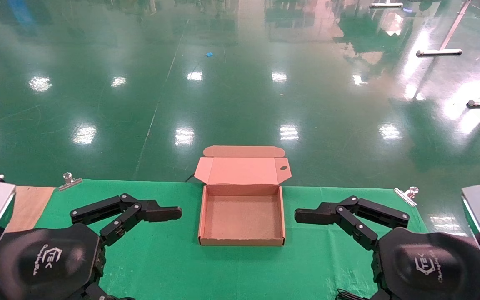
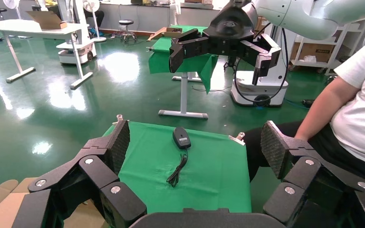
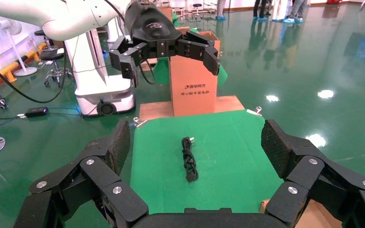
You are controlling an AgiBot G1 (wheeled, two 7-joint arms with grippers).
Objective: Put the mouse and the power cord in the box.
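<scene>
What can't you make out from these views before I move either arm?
- Head view: the mouse and the power cord don't appear in full; only the open, empty box does.
- Each item shows in full in one wrist view only, so its distance from the box can't be judged.
- Power cord's plug: too small in the right wrist view.

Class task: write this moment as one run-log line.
box: open, empty | mouse: on cloth | cord: on cloth | left gripper: open, left of box | right gripper: open, right of box
</scene>
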